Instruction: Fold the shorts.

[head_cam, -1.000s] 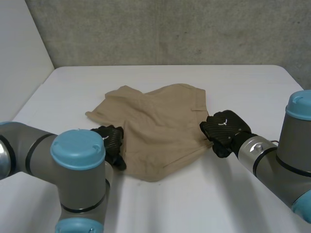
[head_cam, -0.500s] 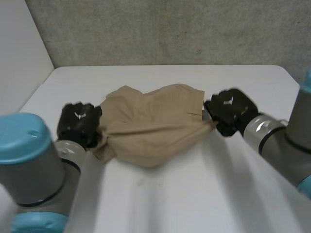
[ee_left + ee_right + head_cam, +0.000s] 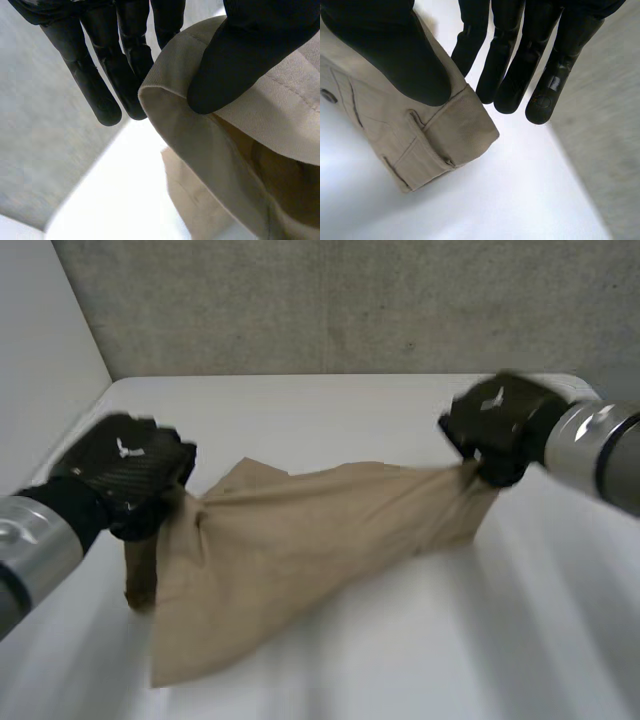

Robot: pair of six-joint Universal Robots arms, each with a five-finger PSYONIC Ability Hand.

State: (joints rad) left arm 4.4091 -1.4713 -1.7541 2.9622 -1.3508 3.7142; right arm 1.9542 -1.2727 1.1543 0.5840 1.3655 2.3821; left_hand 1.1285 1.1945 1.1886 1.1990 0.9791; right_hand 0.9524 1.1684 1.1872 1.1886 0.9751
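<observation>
The left hand (image 3: 125,475) is raised over the left side of the tabletop (image 3: 330,405), back of the hand up, its arm coming in from the near left. In its wrist view the thumb presses a hemmed edge of the shorts (image 3: 300,550) against straight fingers (image 3: 102,90), so the cloth is pinched. The right hand (image 3: 500,425) is raised toward the far right, its arm reaching in from the right. Its thumb clamps the waistband corner, by a belt loop, against straight fingers (image 3: 507,75). The shorts hang stretched between the two hands, top edge taut, the rest sagging toward the near left. I cannot tell whether the low end touches the tabletop. Bare tabletop lies open beyond the shorts up to the far edge at the grey wall (image 3: 350,300), and also at the near right
</observation>
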